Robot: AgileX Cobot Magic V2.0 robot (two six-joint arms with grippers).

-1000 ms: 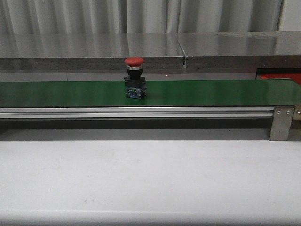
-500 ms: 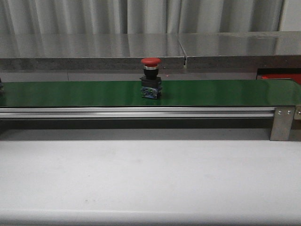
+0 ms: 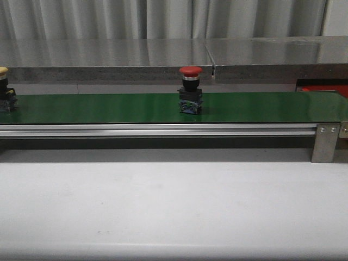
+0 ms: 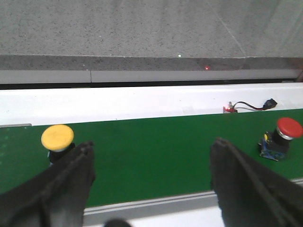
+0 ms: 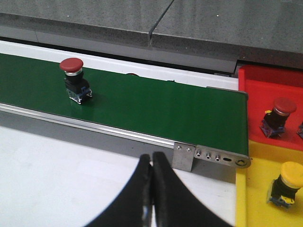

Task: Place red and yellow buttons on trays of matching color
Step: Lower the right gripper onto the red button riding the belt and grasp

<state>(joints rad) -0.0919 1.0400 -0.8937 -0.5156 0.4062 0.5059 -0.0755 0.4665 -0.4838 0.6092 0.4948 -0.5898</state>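
Red button upright mid-belt; yellow button at its left end. Left gripper spread wide, right gripper clenched empty.

A long green belt carries two upright buttons: a red button near its middle, and a yellow button far toward its left end.

red button upright mid-belt, yellow button upright at left edge
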